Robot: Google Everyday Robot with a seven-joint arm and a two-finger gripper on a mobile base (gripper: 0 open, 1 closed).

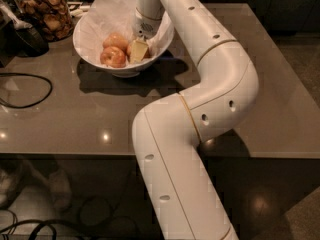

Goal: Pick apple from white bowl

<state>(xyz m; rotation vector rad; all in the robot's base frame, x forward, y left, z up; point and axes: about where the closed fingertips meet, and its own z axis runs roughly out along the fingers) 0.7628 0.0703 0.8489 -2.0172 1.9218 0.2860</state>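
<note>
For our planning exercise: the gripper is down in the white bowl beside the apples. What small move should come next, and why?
Probably finish closing the fingers on the right apple before lifting. The gripper is inside the bowl, against that apple, two other apples crowd its left, and whether it holds anything does not show.

No text or label is readable; the gripper (139, 48) is down inside the white bowl (122, 72)
</note>
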